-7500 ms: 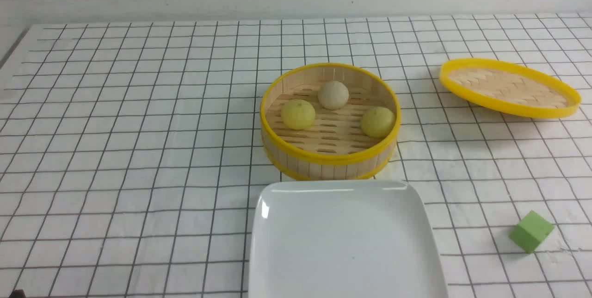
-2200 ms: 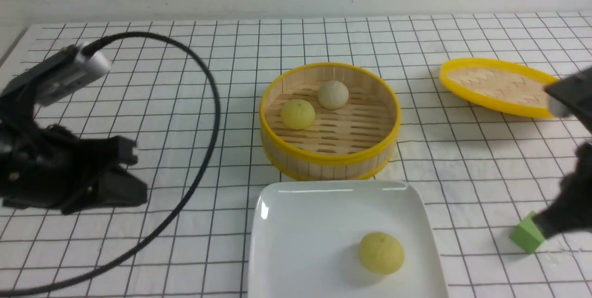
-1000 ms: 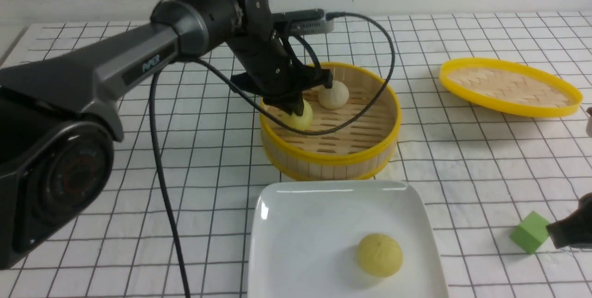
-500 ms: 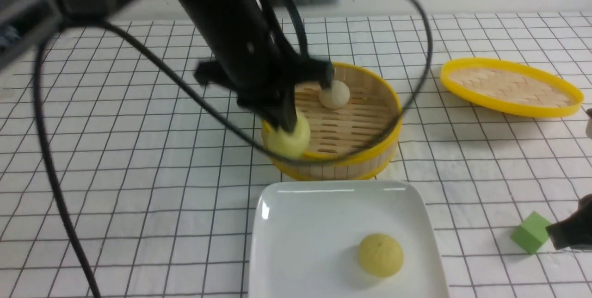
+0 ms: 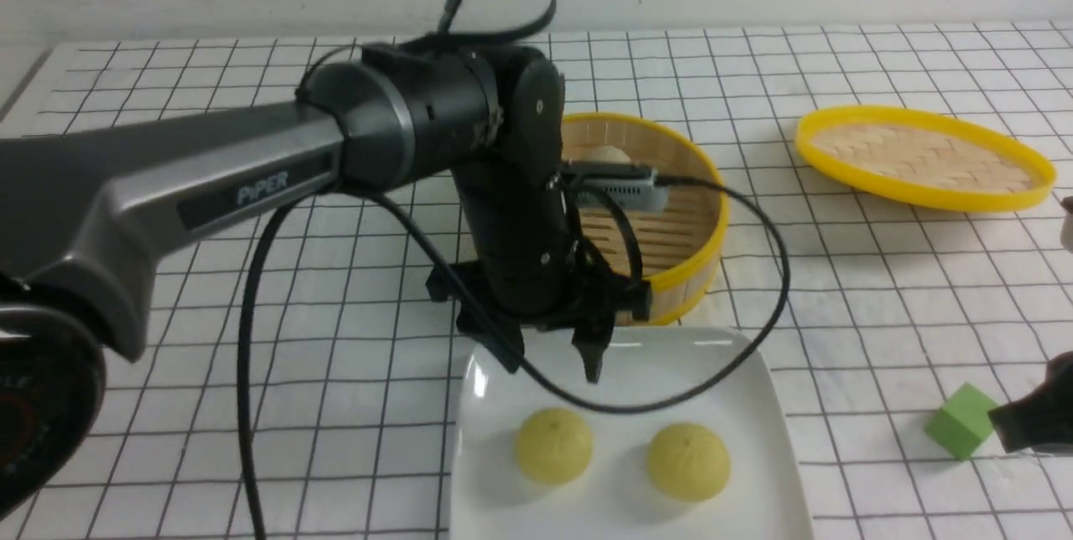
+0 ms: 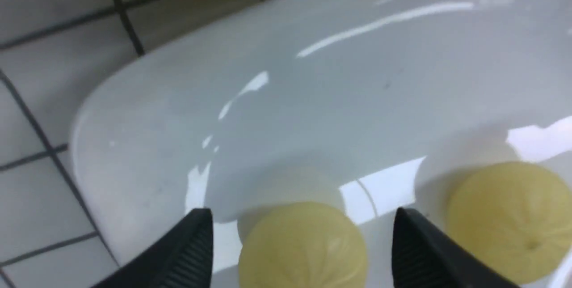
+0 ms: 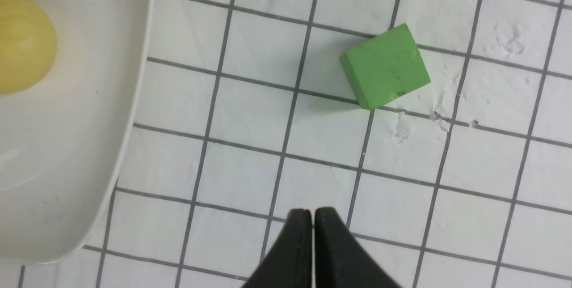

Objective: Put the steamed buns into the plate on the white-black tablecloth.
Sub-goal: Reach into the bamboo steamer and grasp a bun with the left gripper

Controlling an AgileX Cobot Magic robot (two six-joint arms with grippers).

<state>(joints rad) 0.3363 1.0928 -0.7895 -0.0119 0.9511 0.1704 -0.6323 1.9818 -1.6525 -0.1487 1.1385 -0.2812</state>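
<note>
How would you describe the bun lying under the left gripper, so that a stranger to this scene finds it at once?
Find the large white square plate in front of the yellow-rimmed bamboo steamer. Two pale yellow buns lie on it side by side. The wanted bun is on the robot's left, below the open left gripper; the other bun has nothing above it.

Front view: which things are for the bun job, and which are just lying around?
For the job: left yellow bun and right yellow bun, both on the plate; beige bun, in the steamer; tablecloth; open left claw.
Just lying about: steamer lid, green cube, shut right claw.
</note>
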